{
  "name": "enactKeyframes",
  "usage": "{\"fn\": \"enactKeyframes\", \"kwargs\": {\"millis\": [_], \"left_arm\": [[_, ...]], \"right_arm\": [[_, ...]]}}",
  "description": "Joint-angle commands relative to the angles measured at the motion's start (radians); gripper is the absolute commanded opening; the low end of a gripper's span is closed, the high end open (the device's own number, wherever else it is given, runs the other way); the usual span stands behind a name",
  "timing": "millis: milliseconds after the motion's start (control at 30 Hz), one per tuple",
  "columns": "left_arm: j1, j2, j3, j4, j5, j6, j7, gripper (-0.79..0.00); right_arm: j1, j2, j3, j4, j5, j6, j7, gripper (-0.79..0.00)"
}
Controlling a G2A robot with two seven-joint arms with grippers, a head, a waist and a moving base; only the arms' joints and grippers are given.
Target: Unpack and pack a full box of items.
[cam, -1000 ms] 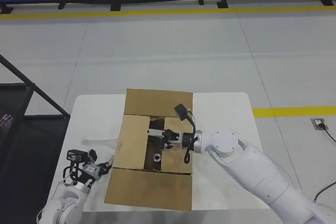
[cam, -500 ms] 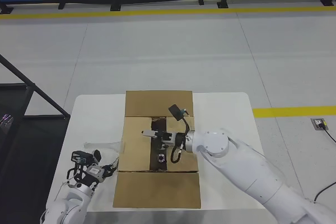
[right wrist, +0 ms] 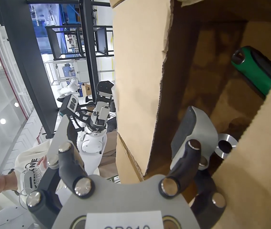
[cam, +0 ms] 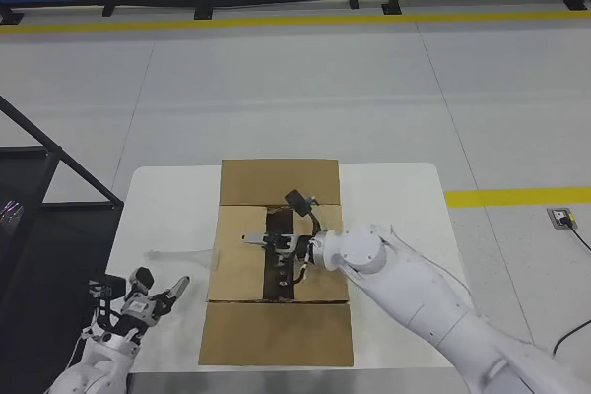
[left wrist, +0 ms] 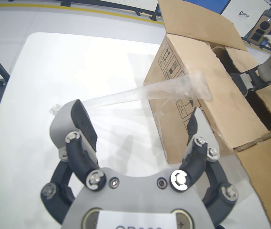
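While the open cardboard box is being shown at the middle of the white desk, its left flap is being straddled by the spread jaws of the right gripper, one finger inside. A green object and a metal ring are being held within. The left gripper is being poised near-left, jaws wide, with clear tape just beyond.

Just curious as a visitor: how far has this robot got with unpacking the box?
Done: the brown cardboard box has its outer flaps open, and a clear tape strip sticks out from its side. In hand: the open right gripper straddles an inner flap. To do: a green-and-black object and a silver metal ring lie inside, unpicked; the left gripper is open, empty.
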Motion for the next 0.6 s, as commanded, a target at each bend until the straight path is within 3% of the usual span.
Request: {"fn": "enactKeyframes", "kwargs": {"millis": [0,233,567], "left_arm": [[0.018,0.001,-0.014,-0.019,0.002,-0.008,0.004,0.0],[0.079,0.004,-0.042,-0.093,0.022,-0.036,0.02,0.0],[0.13,0.007,-0.048,-0.186,0.091,-0.09,0.026,0.0]], "right_arm": [[0.001,-0.018,-0.005,0.032,0.017,-0.037,0.024,0.0],[0.007,-0.071,0.002,0.124,0.064,-0.155,0.078,0.0],[0.013,-0.094,0.068,0.158,0.134,-0.309,0.199,0.0]]}}
